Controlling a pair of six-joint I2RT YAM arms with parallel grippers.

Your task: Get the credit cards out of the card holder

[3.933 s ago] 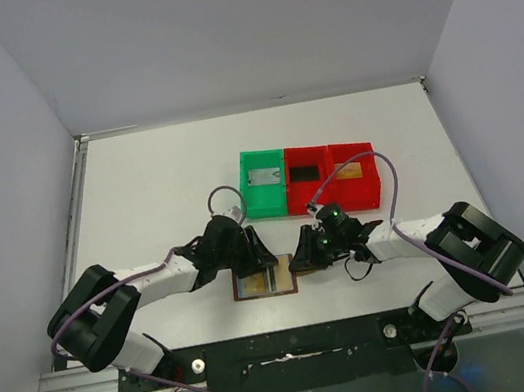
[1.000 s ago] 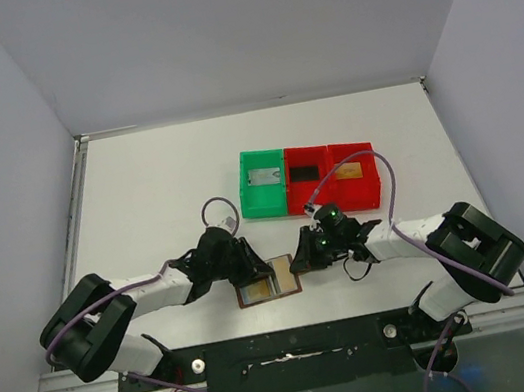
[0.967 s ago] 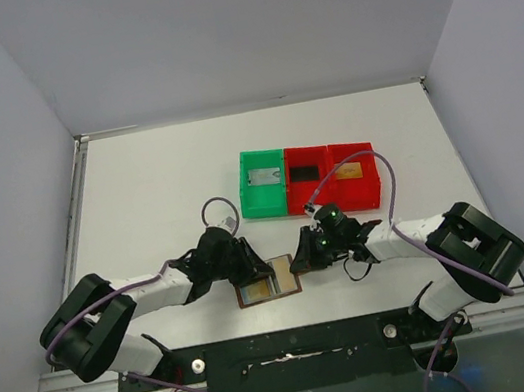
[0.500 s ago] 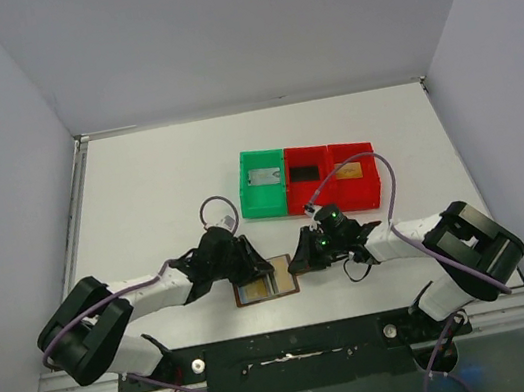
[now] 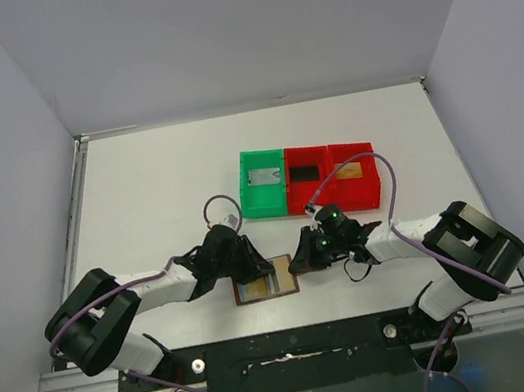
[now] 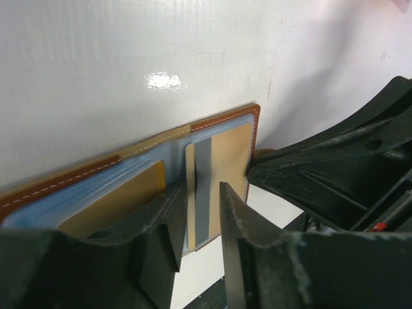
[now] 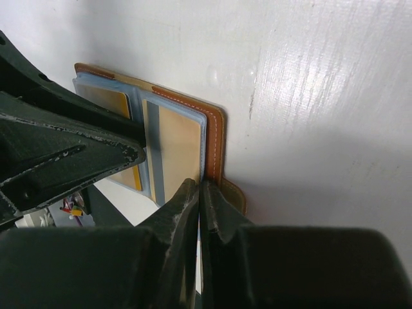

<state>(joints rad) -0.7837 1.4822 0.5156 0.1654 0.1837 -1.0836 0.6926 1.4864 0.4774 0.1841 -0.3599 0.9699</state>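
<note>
The card holder lies open near the front edge, brown leather with grey-blue lining. Golden-tan credit cards sit in its pockets, one on the left and one on the right. My left gripper hangs open over the fold, with the grey stripe of the right-hand card showing between its fingers. It touches nothing that I can see. My right gripper is shut, tips against the holder's right edge beside the little tab. I cannot tell whether a thin leaf is pinched. From above, the left gripper and right gripper flank the holder.
Behind the holder stand a green tray with a pale grey card and a red tray with a black card and a golden card. The table's metal front rail runs close below.
The holder has turned slightly back square to the table edge. The right jaws have closed fully at its edge. The left gripper has shifted a little over the fold.
</note>
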